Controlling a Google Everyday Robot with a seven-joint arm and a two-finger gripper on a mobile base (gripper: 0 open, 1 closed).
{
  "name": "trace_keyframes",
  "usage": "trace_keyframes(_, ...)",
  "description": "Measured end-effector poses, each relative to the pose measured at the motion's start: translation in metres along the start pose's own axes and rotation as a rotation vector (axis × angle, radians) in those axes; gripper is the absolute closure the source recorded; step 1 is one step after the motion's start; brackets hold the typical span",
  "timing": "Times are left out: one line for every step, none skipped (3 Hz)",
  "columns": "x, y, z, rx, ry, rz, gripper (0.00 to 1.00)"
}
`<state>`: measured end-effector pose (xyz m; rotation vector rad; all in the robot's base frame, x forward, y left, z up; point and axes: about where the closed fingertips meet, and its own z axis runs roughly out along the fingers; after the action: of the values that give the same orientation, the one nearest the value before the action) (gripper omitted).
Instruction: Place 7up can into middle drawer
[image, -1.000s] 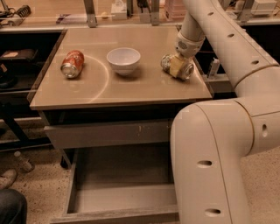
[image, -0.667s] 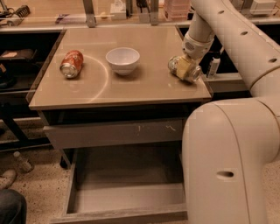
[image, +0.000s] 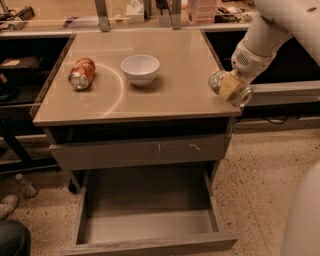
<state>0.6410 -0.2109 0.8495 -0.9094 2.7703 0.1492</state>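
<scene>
Since a second ago the claw (image: 229, 88) has carried the 7up can (image: 217, 81) rightward and toward the camera, from over the right side of the tabletop (image: 175, 100) to its front right corner, at or just past the edge. Nearest the camera, the middle drawer (image: 145, 227) stands pulled out low down, its grey floor bare and its front plain. Above it the scratched drawer (image: 140, 152) is pushed in, with pale marks on its front right of centre. At the tabletop's front right corner the claw is closed on the 7up can, which seems lifted clear of the surface. Its silvery end faces right and toward the camera, so its long axis looks roughly level rather than upright. The coming move turns on one relation: the middle drawer's opening lies below the claw, to its left and nearer the camera, with the tabletop's edge and the scratched drawer's front jutting between them. The arm would likely have to clear that corner before dropping and swinging left. Farther back a bowl (image: 140, 68) sits mid-tabletop and an orange can (image: 81, 73) lies on its side toward the left, both well apart from the claw.
</scene>
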Motion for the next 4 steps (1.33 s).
trace_keyframes(0.021, 0.010, 0.020, -0.027, 0.054, 0.000, 1.00)
trace_keyframes(0.023, 0.014, 0.016, -0.027, 0.046, -0.002, 1.00)
trace_keyframes(0.033, 0.033, -0.002, -0.014, 0.020, 0.007, 1.00)
trace_keyframes(0.079, 0.078, -0.023, -0.012, 0.057, 0.032, 1.00)
